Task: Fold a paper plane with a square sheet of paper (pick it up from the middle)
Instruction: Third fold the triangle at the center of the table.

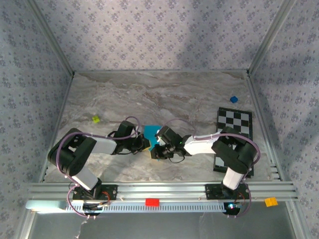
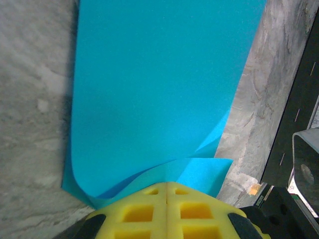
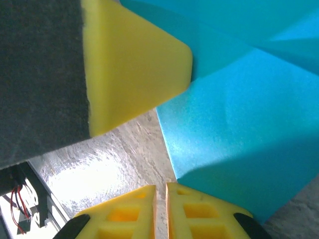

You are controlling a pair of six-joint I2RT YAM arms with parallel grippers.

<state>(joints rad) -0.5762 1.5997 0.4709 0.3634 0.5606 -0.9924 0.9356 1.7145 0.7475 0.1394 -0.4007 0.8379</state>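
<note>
Marble table (image 1: 164,94): left arm (image 1: 97,147), right arm (image 1: 207,146) flank paper (image 1: 149,132).

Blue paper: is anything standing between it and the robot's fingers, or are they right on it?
Nothing visible stands between them. The left fingers are closed on a curled-up edge of the blue paper. The right fingers, slightly apart, sit right at the paper's edge, just above the marble table.
</note>
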